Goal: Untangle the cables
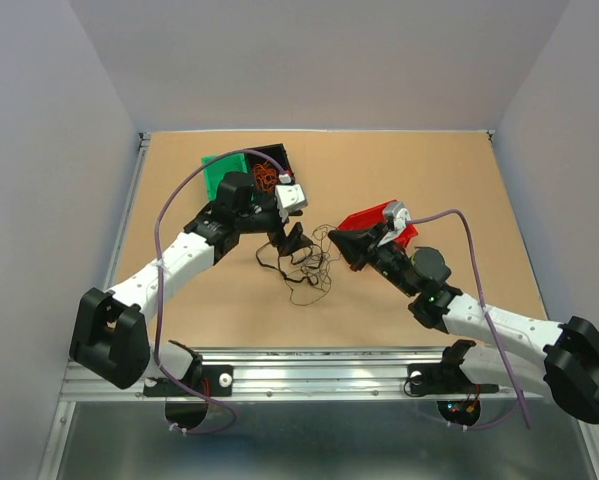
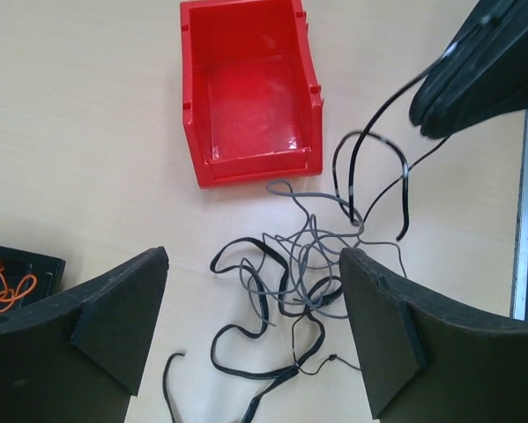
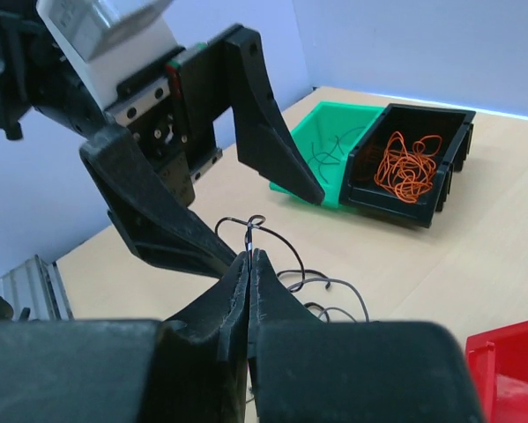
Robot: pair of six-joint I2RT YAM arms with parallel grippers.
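Observation:
A tangle of black and grey cables (image 1: 305,266) lies on the tan table; in the left wrist view it (image 2: 297,284) spreads between and below my fingers. My left gripper (image 1: 290,241) is open and empty, hovering over the tangle (image 2: 255,264). My right gripper (image 1: 340,246) is shut on a thin black cable (image 3: 256,224), which loops out above its closed tips (image 3: 249,256). In the left wrist view the right gripper (image 2: 427,116) holds that thin black cable (image 2: 355,172) lifted off the table. The left gripper's fingers (image 3: 268,141) stand just beyond the pinched loop.
An empty red bin (image 1: 371,217) sits right of the tangle (image 2: 250,88). A green bin (image 1: 217,170) and a black bin (image 1: 275,157) holding orange cables (image 3: 406,163) stand at the back left. The table's metal rail (image 1: 309,375) runs along the near edge.

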